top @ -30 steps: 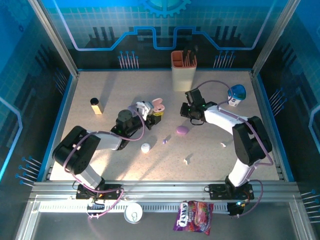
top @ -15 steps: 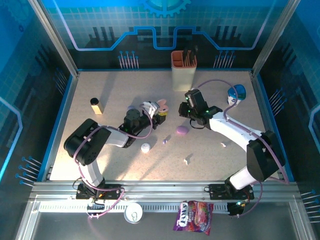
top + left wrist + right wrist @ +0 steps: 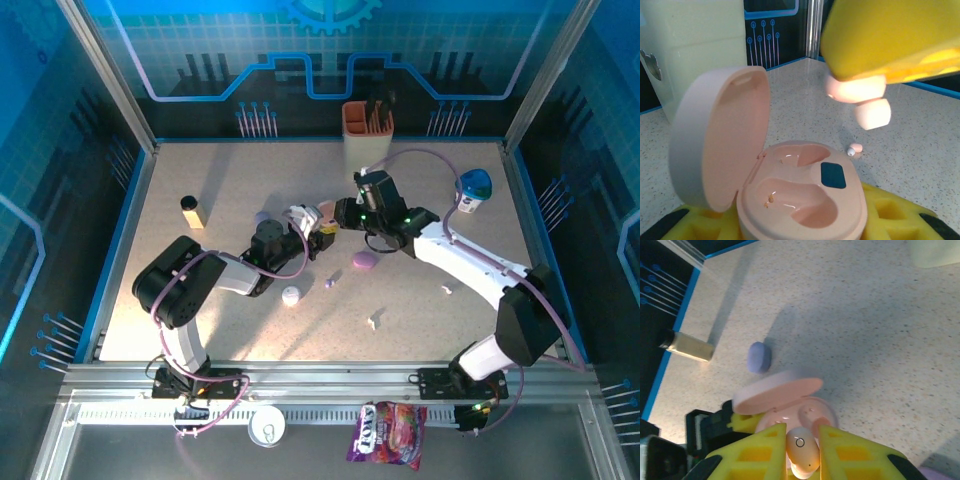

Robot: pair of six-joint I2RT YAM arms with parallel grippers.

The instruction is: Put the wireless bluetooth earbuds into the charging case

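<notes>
Left wrist view: mid-table, left gripper (image 3: 795,222) pinches the open pink case (image 3: 805,172), right gripper (image 3: 802,455) pinches a pink earbud (image 3: 857,95) just above it; risk, a tilted bud misses its socket (image 3: 805,207) and drops.

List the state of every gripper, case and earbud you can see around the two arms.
pink case: lid open, both wells empty
pink earbud: clamped just over the case, not yet seated
left gripper: shut on pink case
right gripper: shut on pink earbud
lilac case: closed, lying loose
</notes>
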